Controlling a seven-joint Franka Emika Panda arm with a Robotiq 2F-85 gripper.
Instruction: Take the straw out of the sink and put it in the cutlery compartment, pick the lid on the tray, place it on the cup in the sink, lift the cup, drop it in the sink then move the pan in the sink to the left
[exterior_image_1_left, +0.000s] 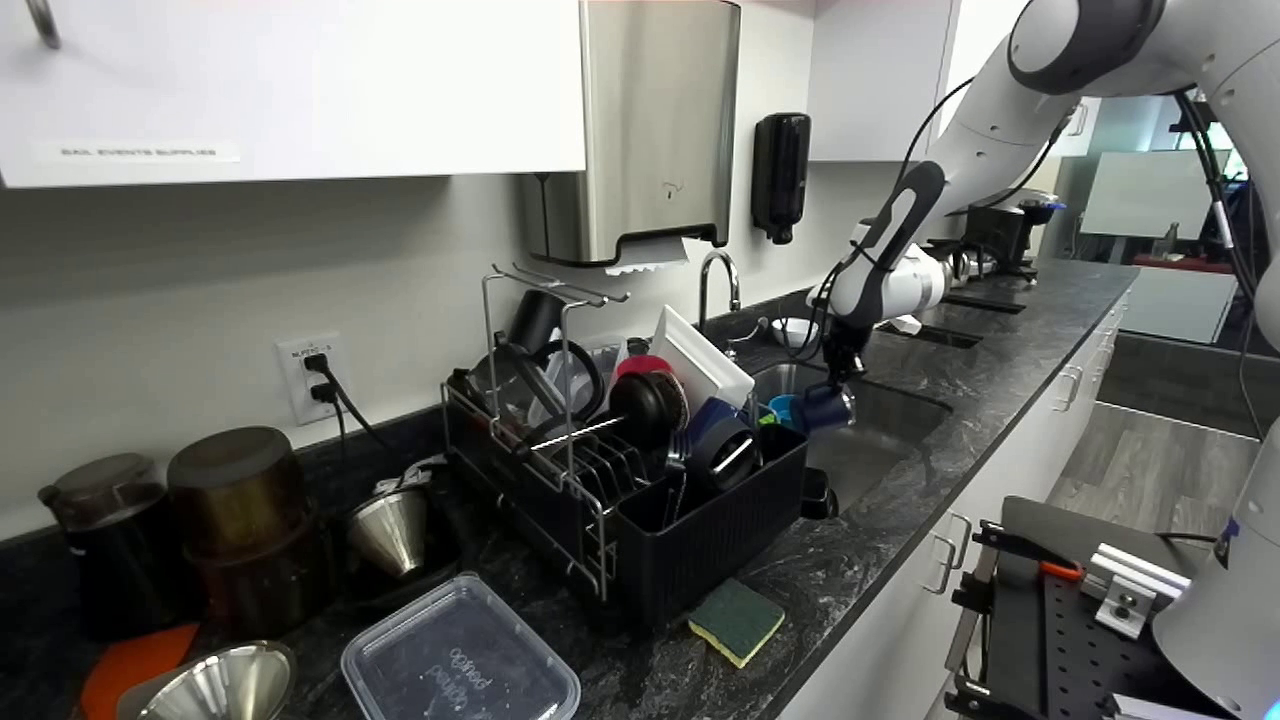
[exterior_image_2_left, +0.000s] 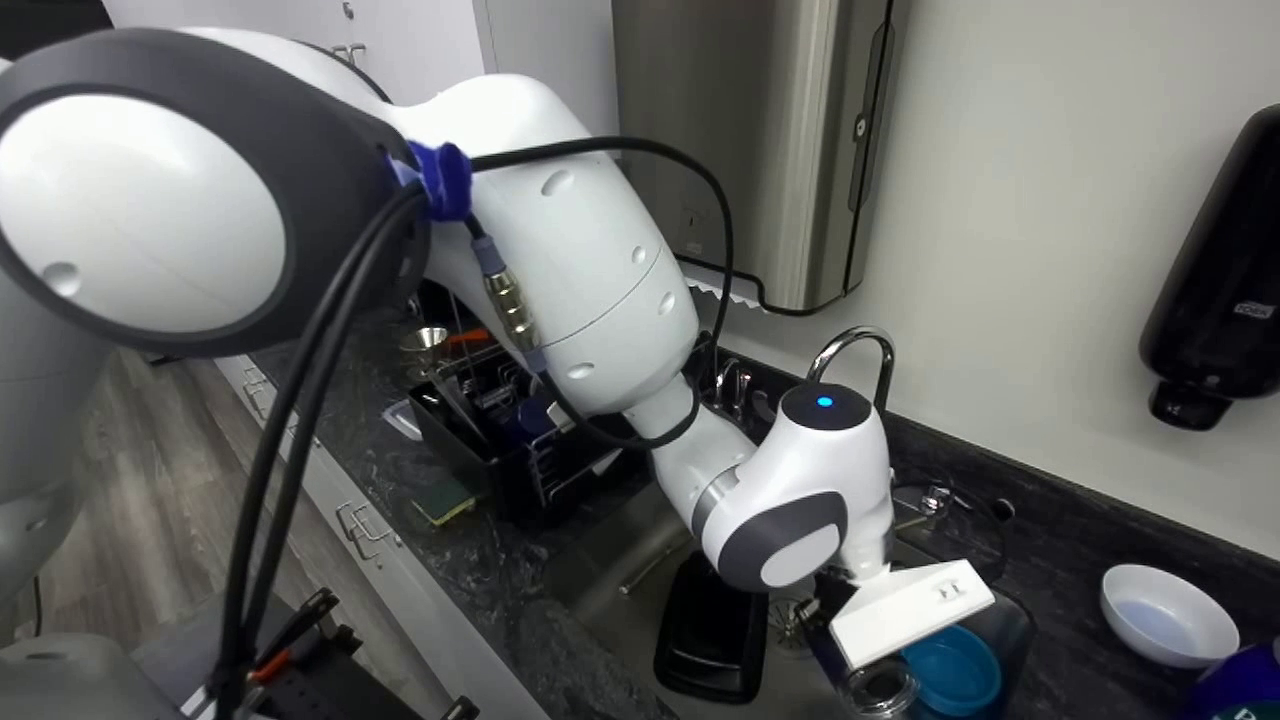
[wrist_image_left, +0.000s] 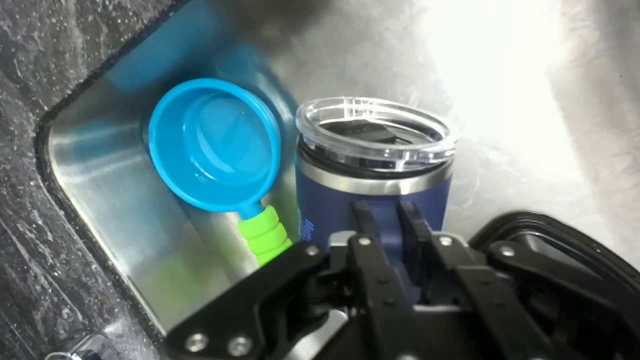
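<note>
Navy-blue, steel-rimmed cup (wrist_image_left: 374, 186): tilted, in or just above the stainless-steel sink (wrist_image_left: 380, 60), height unclear; presumably held for the drop. Clear plastic lid (wrist_image_left: 375, 137): topping the cup, as tasked. Black two-fingered gripper (wrist_image_left: 384, 209): clenched on the cup's blue handle (wrist_image_left: 390, 232), likely its slimmest purchase.

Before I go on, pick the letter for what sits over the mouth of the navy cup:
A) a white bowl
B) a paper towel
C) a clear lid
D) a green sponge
C: the wrist view shows a clear lid over the mouth of the navy cup, though whether it is pressed fully home cannot be told.
</note>
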